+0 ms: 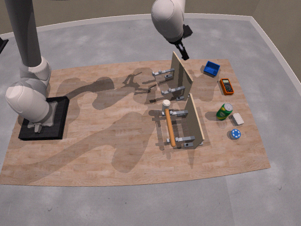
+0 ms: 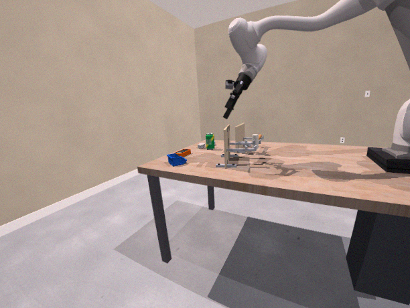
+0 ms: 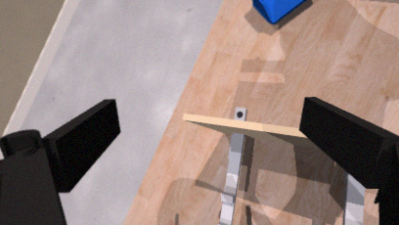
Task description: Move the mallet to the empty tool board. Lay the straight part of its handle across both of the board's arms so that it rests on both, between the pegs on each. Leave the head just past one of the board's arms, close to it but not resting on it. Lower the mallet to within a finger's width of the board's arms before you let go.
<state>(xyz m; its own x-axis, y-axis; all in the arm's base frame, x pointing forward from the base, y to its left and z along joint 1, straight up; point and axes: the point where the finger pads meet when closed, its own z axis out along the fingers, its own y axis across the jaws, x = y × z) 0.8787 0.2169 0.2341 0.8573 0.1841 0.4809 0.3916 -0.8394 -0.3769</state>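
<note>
The mallet, with an orange handle (image 1: 170, 127) and a white head (image 1: 166, 103) (image 2: 255, 136), lies across both grey arms of the nearer tool board (image 1: 195, 123) (image 2: 239, 132). The empty tool board (image 1: 180, 73) (image 2: 227, 145) stands further back, its two grey arms (image 1: 163, 72) (image 1: 173, 90) bare. In the wrist view I see its top edge (image 3: 254, 128) from above, with its arms (image 3: 235, 171) below. My gripper (image 1: 184, 52) (image 2: 228, 110) (image 3: 209, 114) is open and empty. It hangs well above the top edge of the empty board, far from the mallet.
A blue bin (image 1: 212, 68) (image 2: 176, 159) (image 3: 279, 7), an orange multimeter (image 1: 226, 86) (image 2: 183, 152), a green can (image 1: 224, 111) (image 2: 210, 140), a white box (image 1: 238, 118) and a blue-white disc (image 1: 235, 134) lie behind the boards. The arm's base (image 1: 44, 120) stands at the wooden table's (image 1: 98, 147) left.
</note>
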